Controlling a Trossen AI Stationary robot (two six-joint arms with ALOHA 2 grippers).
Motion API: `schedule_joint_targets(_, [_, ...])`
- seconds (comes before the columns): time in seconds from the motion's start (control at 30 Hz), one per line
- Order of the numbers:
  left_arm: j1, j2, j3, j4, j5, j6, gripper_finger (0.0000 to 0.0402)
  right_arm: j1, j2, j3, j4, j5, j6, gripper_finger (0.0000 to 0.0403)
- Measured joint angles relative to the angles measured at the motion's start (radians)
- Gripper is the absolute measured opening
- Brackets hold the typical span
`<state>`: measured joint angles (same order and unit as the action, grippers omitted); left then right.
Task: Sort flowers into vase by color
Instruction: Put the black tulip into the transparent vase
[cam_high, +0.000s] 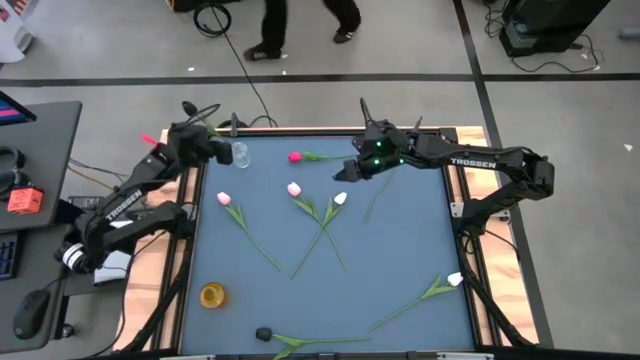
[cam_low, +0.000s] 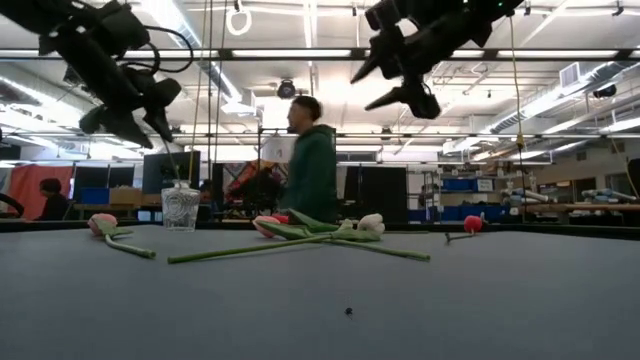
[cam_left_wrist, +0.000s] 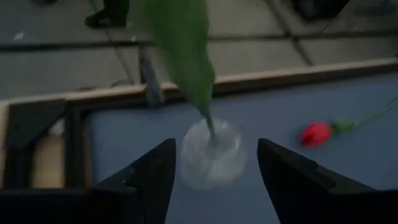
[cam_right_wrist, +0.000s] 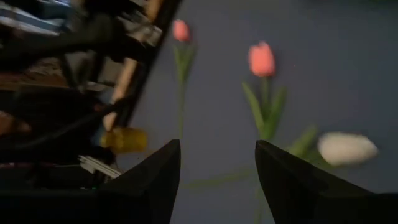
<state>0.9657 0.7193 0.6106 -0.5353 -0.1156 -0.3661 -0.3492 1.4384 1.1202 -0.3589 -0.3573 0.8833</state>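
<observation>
Lying on the blue table (cam_high: 400, 250), the flowers are thin green stems with small heads. A red one (cam_high: 296, 157) is near the far edge. Two pink ones (cam_high: 224, 199) (cam_high: 293, 188) and a white one (cam_high: 340, 199) are in the middle, and the stems of the white one and the nearer pink one cross. Another white one (cam_high: 455, 280) and a dark one (cam_high: 264, 333) lie near the front edge.

The clear glass vase (cam_high: 240, 152) stands at the far left corner with a green stem (cam_left_wrist: 210, 127) in it. A yellow vase (cam_high: 212, 295) stands at the front left.

The left gripper (cam_left_wrist: 214, 168) is above the glass vase, fingers apart and empty. The right gripper (cam_right_wrist: 217, 162) is above the table, fingers also apart, holding nothing.
</observation>
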Motion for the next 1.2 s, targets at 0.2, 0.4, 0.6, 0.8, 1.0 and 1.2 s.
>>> schedule_joint_targets(0.2, [0.000, 0.046, 0.162, -0.294, -0.022, 0.019, 0.0236, 0.002, 0.000, 0.000, -0.117, -0.002, 0.009, 0.0215])
schedule_joint_targets(0.4, [0.000, 0.074, 0.323, -0.515, -0.022, 0.020, 0.0236, 0.007, 0.000, 0.000, -0.188, -0.002, -0.009, 0.0215])
schedule_joint_targets(0.6, [-0.001, 0.074, 0.459, -0.670, -0.022, 0.020, 0.0236, 0.023, 0.000, 0.000, -0.252, 0.025, -0.069, 0.0215])
schedule_joint_targets(0.8, [-0.001, 0.072, 0.588, -0.744, -0.023, 0.021, 0.0236, 0.025, 0.000, 0.000, -0.345, 0.057, -0.121, 0.0215])
schedule_joint_targets(1.0, [-0.002, 0.072, 0.690, -0.796, -0.020, 0.035, 0.0236, 0.018, 0.000, -0.013, -0.454, 0.097, -0.195, 0.0215])
schedule_joint_targets(1.2, [-0.001, 0.080, 0.776, -0.846, -0.018, 0.061, 0.0233, 0.018, 0.000, -0.088, -0.474, 0.095, -0.206, 0.0215])
